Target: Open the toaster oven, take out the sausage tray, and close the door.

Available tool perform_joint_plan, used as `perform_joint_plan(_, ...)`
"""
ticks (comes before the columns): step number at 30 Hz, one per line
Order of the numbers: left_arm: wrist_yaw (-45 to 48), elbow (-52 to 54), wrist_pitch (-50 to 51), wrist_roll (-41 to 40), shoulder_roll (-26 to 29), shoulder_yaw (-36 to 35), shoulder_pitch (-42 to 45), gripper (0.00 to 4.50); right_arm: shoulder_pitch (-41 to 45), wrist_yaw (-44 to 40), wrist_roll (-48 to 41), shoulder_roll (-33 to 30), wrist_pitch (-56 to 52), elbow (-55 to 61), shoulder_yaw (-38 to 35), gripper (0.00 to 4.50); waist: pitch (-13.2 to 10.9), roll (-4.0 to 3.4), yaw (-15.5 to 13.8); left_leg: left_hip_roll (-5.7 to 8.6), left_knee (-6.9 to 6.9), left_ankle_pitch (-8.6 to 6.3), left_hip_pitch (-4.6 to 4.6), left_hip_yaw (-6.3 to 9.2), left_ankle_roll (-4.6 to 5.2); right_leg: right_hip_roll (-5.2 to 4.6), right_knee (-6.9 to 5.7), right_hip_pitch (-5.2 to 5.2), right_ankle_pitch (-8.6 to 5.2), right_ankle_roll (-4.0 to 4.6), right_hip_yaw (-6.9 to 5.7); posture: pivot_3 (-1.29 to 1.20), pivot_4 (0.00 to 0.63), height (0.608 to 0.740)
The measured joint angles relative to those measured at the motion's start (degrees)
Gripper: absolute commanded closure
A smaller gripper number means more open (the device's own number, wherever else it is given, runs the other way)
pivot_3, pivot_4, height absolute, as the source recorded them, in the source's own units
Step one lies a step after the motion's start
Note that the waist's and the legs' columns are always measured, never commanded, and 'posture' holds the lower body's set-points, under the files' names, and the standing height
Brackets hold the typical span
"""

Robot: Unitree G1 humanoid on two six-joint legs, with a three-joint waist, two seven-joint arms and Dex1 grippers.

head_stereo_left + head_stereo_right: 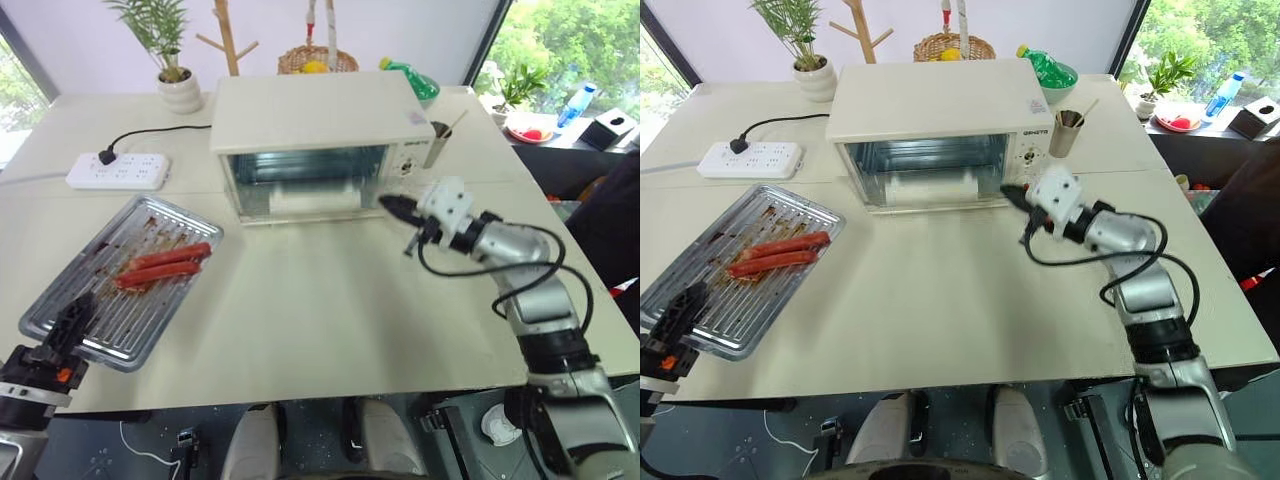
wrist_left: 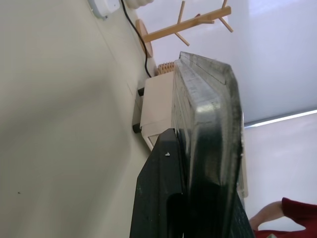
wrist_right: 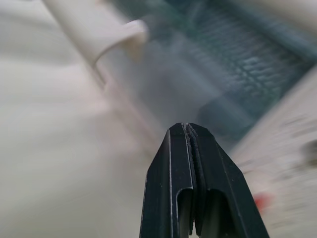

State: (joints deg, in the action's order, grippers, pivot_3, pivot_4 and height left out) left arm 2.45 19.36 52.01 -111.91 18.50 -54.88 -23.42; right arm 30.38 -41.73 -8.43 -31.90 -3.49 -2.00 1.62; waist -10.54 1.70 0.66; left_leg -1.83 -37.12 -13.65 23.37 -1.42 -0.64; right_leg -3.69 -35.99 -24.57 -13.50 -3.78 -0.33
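Sausage tray out in the air above the bench, front-left, well apart from the toaster oven. Shiny ribbed silver metal, rectangular with a raised rim, greasy brown smears across the ribs. Two red-brown sausages inside it, lying side by side near the far end. Left gripper at the tray's near corner, black jaws pinching the rim; in the left wrist view the tray edge sits right against one finger.

Toaster oven boxy, cream-white, matte top, knobs on a panel at its right side. Cavity looks like bright metal with a wire rack inside, no tray in there. Door hard to read from the head views; right wrist view gives a blurred glass panel with the cream bar handle across it. Can't tell how far open.

Right gripper in the air just in front of the oven's right end, jaws pressed together on nothing, pointing at the front.

Behind: woven basket with something yellow in it, cup holding sticks, potted plant in a ribbed white pot, white power strip with a black plug.
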Motion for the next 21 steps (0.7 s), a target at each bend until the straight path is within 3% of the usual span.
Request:
perform_joint_plan(6,0.49,-1.3,2.21,0.0,1.68,0.24,-0.28,4.5,0.36,1.07,-0.28,1.06,-0.74,-0.34,-0.26,4.45,0.0,0.0,-0.09,-0.02,0.03,0.0,0.01,0.01,0.0,-0.01,0.02,0.0,0.0,0.0,0.0,0.0,0.15,0.74)
perform_joint_plan(10,1.84,-1.6,4.67,0.0,3.95,3.3,-0.44,4.5,-5.38,-5.39,-4.82,-1.15,-4.63,5.4,0.16,4.45,-0.01,-0.01,-0.23,-0.03,0.04,-0.01,0.02,0.01,0.0,-0.1,0.03,0.0,-0.01,0.0,0.0,0.0,0.15,0.74)
perform_joint_plan(17,4.8,-8.74,11.52,0.03,13.82,12.45,7.33,4.5,-22.65,-22.02,-18.79,-16.81,-13.61,26.45,-2.44,4.45,-0.03,-0.05,-0.91,-0.06,0.04,-0.02,0.01,0.0,-0.02,-0.12,0.07,-0.03,-0.01,-0.01,-0.01,0.0,0.15,0.74)
perform_joint_plan(21,6.6,-15.51,16.13,0.03,19.95,17.93,14.85,4.5,-29.08,-24.04,-26.12,-21.58,-19.96,33.76,-8.54,4.45,-0.01,-0.01,-1.06,-0.09,0.03,-0.07,-0.01,-0.02,-0.1,-0.14,0.12,-0.03,-0.01,0.0,-0.01,0.0,0.15,0.74)
